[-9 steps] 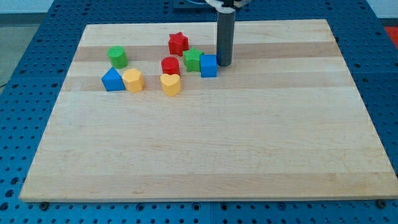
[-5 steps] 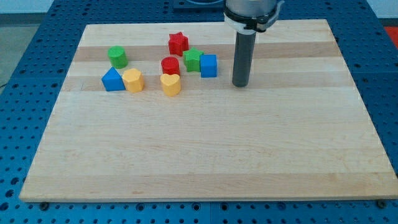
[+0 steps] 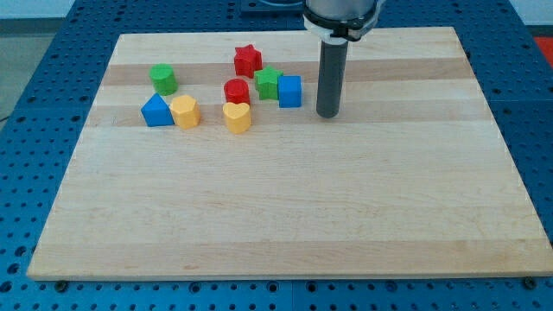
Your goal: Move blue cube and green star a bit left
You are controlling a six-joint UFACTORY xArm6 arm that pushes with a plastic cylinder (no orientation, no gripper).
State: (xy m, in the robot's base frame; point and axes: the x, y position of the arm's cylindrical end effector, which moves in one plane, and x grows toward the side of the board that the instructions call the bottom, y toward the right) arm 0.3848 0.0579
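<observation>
On the pale wooden board (image 3: 285, 207), toward the view's top and a little right of centre, my tip (image 3: 327, 115) rests at the end of my straight dark rod. It carries nothing and touches no block; bare wood shows between it and the nearest one. I have no jaws to open or close, only this blunt rod end.

Just to the view's left of my tip, apart from it, sits the small blue cube (image 3: 290, 91). Pressed against the cube's left side is the green star-shaped block (image 3: 267, 83), so the two stand as a touching pair. Further toward the view's top-left lies the red star-shaped block (image 3: 247, 60), close to the green star. Below it stands the red cylinder (image 3: 236, 91), just beside the green star, and below that, touching or nearly so, the yellow heart-shaped block (image 3: 237, 117).

Well to the view's left, a blue triangular block (image 3: 156, 111) and a yellow rounded block (image 3: 184, 111) sit side by side, touching. Above them, apart, stands the green cylinder (image 3: 162, 79).
</observation>
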